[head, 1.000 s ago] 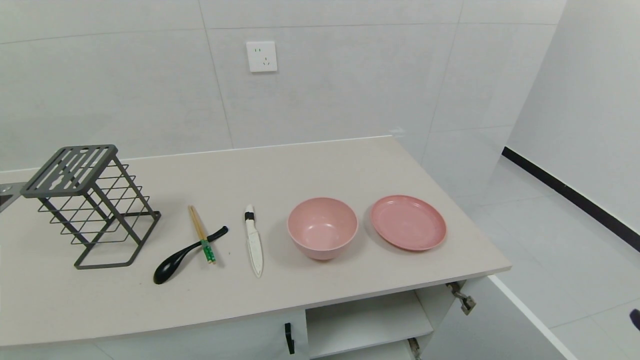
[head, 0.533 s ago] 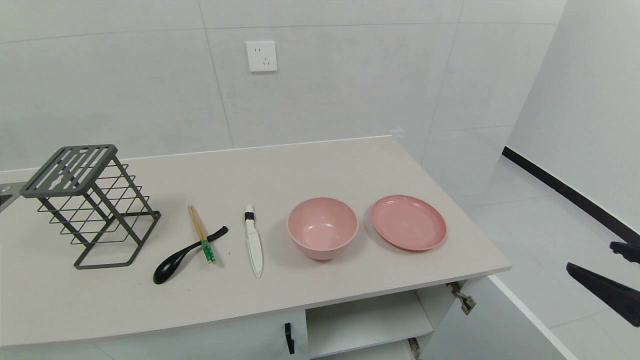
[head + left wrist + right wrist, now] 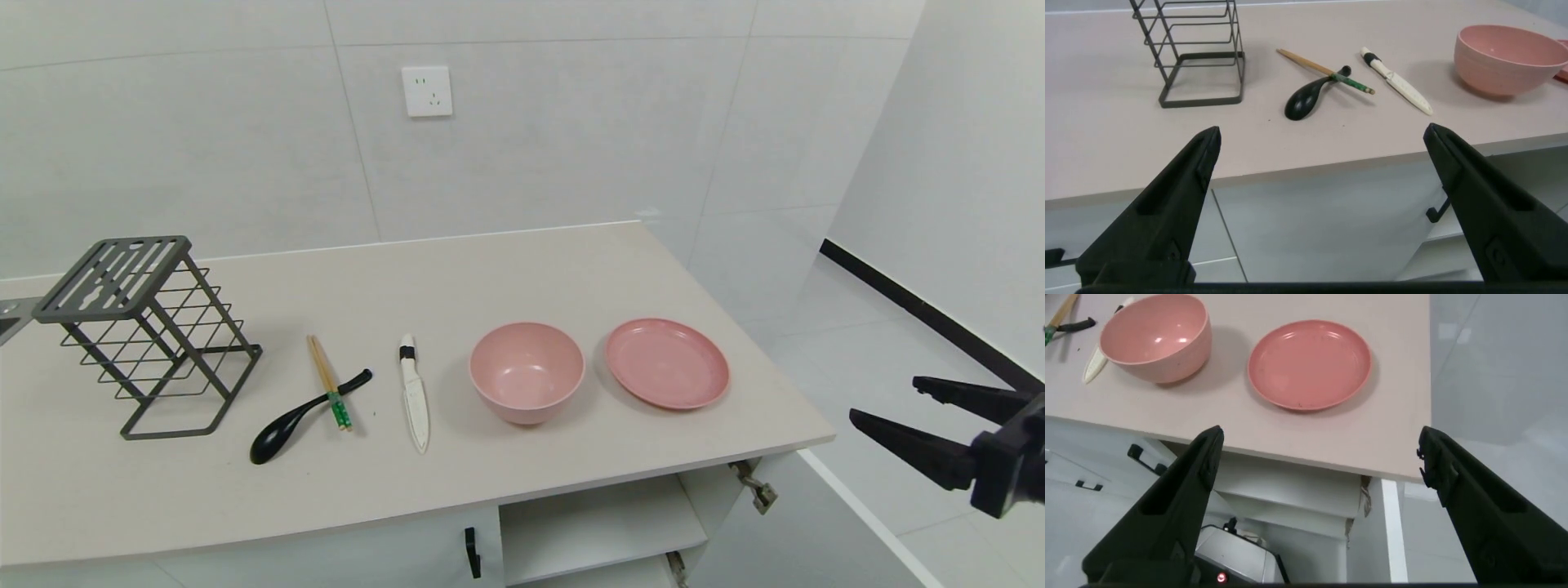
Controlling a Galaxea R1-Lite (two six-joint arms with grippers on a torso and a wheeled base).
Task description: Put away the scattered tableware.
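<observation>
Right hand (image 3: pixel 884 398) spread wide, beyond counter (image 3: pixel 571 269) edge; plate (image 3: pixel 666 363) beside bowl (image 3: pixel 526 371).

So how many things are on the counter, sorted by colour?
Pink: 2, the bowl and the plate
Black: 1, the spoon
White: 1, the knife
Wood: 1 pair of chopsticks
Grey: 1, the wire rack
Total: 6, counting the chopsticks as one

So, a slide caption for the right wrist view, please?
Open right gripper, off the counter edge, faces the pink plate and pink bowl.

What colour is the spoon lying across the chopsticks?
The spoon is glossy black, clearest in the head view.
</observation>
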